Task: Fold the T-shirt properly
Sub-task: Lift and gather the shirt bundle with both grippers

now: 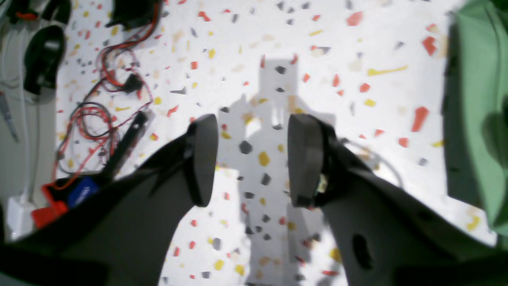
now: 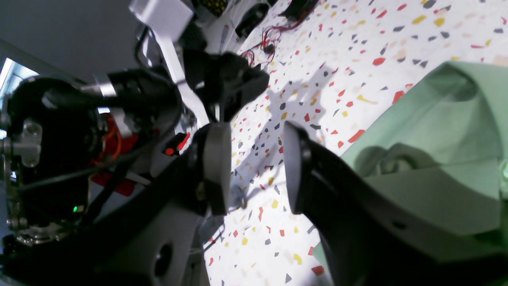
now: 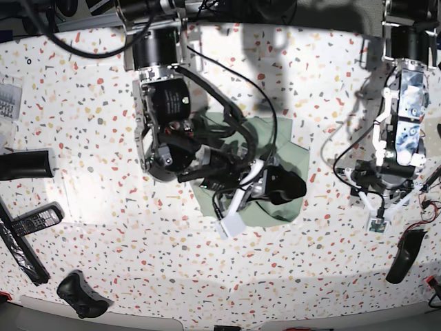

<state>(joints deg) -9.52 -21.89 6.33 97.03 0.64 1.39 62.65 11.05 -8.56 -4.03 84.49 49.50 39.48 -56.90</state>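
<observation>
T-shirt (image 3: 275,148) and other things on table (image 3: 89,207)

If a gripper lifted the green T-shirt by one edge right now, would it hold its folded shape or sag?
Probably sag: the T-shirt lies in soft, rounded folds and creases, which suggests limp fabric. It looks light, a thin bundle lying low on the speckled table. A push would likely bunch it rather than slide it whole, though that is a guess.

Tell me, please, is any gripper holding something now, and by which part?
Nothing is held. The left gripper is open over the bare table. The right gripper is open too, beside the T-shirt, with only tabletop between its fingers.
</observation>
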